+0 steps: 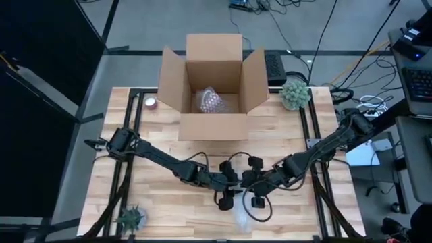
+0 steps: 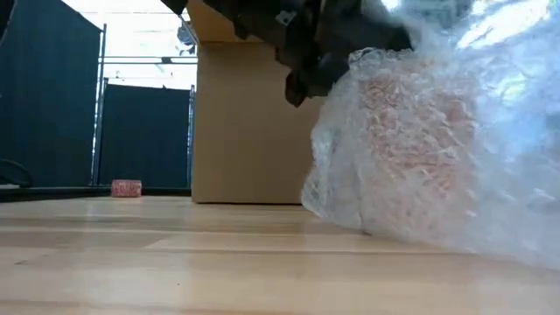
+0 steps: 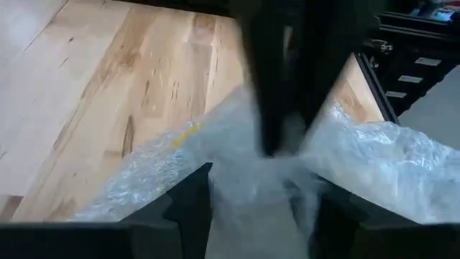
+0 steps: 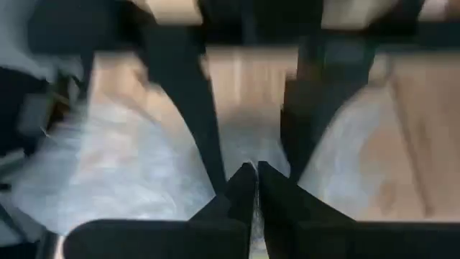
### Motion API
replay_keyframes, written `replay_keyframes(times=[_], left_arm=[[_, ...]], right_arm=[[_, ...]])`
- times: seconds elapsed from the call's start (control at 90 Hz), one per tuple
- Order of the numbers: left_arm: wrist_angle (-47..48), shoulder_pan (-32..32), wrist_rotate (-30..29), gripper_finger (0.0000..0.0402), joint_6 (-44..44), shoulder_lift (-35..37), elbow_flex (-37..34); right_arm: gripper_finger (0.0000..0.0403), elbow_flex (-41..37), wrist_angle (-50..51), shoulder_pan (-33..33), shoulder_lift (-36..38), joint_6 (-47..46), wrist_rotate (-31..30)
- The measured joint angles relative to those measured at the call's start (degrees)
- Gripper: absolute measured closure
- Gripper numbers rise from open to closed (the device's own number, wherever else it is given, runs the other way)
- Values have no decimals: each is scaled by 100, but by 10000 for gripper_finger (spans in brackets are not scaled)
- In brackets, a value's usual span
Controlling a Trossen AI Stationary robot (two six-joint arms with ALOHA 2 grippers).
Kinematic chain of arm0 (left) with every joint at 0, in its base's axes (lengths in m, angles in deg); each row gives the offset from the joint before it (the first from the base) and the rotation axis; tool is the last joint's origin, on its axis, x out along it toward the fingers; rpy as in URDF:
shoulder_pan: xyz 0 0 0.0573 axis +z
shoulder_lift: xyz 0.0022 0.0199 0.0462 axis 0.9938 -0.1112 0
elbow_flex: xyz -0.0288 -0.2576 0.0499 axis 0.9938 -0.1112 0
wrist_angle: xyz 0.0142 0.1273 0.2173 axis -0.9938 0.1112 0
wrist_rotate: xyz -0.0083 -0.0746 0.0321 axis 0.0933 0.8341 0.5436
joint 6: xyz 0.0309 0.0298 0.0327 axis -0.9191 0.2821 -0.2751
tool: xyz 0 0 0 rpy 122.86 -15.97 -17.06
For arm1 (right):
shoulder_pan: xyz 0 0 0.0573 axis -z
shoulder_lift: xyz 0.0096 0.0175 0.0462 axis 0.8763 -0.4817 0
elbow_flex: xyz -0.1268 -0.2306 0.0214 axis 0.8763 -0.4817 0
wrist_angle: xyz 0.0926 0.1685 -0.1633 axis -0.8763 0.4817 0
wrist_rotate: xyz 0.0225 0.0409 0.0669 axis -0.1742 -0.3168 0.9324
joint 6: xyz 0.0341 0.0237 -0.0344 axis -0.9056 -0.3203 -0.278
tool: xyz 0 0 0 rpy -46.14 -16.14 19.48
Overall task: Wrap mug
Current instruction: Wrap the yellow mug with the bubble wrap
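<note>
I see a pale desk (image 1: 169, 196) of light wood planks with darker grain streaks. On it, the clear, whitish bubble wrap (image 2: 437, 149) has a pattern of small bubbles, and an orange-pink tint shows through it. The open box (image 1: 212, 88) is plain brown cardboard; a wrapped bundle (image 1: 210, 101) inside looks pinkish. The 2 arms (image 1: 169, 162) are black. A small roll (image 2: 127, 187) is pink-red and white. A grey-green plant (image 1: 295, 93) sits at the corner.
</note>
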Motion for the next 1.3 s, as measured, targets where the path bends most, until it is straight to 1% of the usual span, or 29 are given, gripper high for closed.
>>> replay_keyframes(times=[0.056, 0.222, 0.322, 0.456, 0.611, 0.733, 0.878, 1.122, 1.3], left_arm=[[60, 0, -2, 242, 0, 91, -2], [385, -17, 22, 242, 49, 473, -41], [580, -38, 24, 242, 75, 808, -48], [753, -141, 21, 242, 203, 1047, -27], [461, -316, 15, 242, 179, 1027, -30], [183, -323, -33, 242, 179, 786, -22], [-431, -306, -32, 242, 180, 591, -26], [-318, -106, -64, 242, 181, 220, 0], [-244, -28, -112, 242, 442, -11, 21]], right_arm=[[403, -70, -33, 34, -125, -77, 101], [403, -67, -200, 41, -486, -86, 87], [403, -81, -407, 41, -706, -31, 296], [402, -81, -462, 36, -820, -21, 322], [402, -81, -459, 39, -840, -7, 313], [402, -87, -485, 70, -834, -7, 290], [402, -87, -506, 74, -832, -35, 263], [403, -76, -528, 80, -832, -88, 241], [403, 344, 92, 62, -853, -30, 262]])
